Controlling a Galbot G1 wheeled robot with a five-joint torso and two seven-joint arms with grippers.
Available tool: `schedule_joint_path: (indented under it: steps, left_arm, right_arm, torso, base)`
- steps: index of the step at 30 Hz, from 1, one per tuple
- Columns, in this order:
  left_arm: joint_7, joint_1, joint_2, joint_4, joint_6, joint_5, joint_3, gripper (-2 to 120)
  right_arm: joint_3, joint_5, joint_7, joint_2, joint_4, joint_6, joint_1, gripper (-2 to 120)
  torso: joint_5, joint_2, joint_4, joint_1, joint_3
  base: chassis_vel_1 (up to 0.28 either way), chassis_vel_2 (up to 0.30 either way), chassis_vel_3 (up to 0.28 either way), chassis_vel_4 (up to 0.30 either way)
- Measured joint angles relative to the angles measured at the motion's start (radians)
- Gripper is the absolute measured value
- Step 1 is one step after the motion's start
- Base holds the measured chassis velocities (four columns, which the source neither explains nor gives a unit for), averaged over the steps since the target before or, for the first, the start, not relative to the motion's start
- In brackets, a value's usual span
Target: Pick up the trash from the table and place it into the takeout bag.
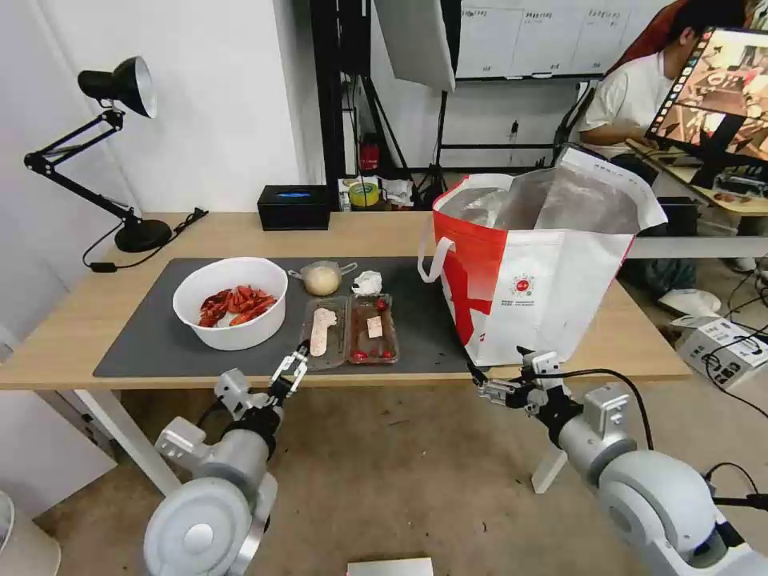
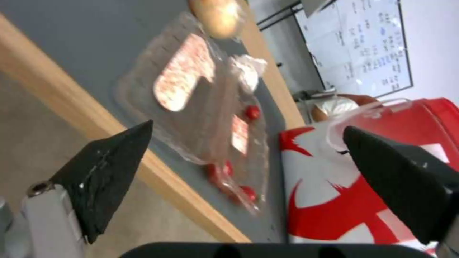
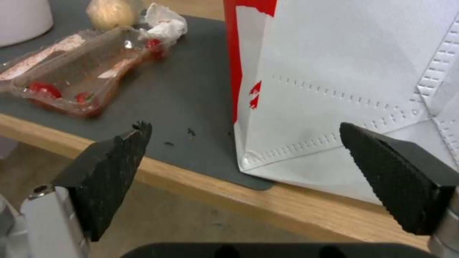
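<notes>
On the table [image 1: 72, 336], the dark mat [image 1: 160, 344] carries the trash: a white bowl [image 1: 230, 302] of red shells, a small bag with a beige ball [image 1: 322, 279], a crumpled tissue [image 1: 368, 282] and a clear hinged tray [image 1: 350, 330] with scraps. The red-and-white takeout bag [image 1: 536, 272] stands open at the mat's right end. My left gripper [image 1: 292, 370] hovers open at the table's front edge, just before the tray [image 2: 200, 107]. Below the bag's front corner [image 3: 344, 71], my right gripper [image 1: 500, 368] is open and holds nothing.
A black desk lamp [image 1: 120, 160] stands at the back left corner and a black box [image 1: 294, 206] at the back edge. A cardboard box [image 1: 724, 348] lies on the floor to the right. Bare wood runs along the table's front edge [image 3: 296, 200].
</notes>
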Motion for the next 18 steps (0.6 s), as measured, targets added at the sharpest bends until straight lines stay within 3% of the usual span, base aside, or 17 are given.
schedule_joint_path:
  steps: [10,18]
  left_arm:
    - [-0.014,-0.073,0.017,0.073,0.021,-0.003,0.048,100]
    - [-0.012,-0.09,0.021,0.08,0.047,-0.023,0.078,100]
  right_arm:
    - [0.001,-0.002,0.002,0.002,-0.006,0.0,-0.007,100]
    - [0.002,-0.011,0.003,0.002,-0.016,0.003,-0.01,100]
  torso:
    - [0.0,0.0,0.0,0.0,0.0]
    - [0.0,0.0,0.0,0.0,0.0]
  base:
    - [0.0,0.0,0.0,0.0]
    - [0.0,0.0,0.0,0.0]
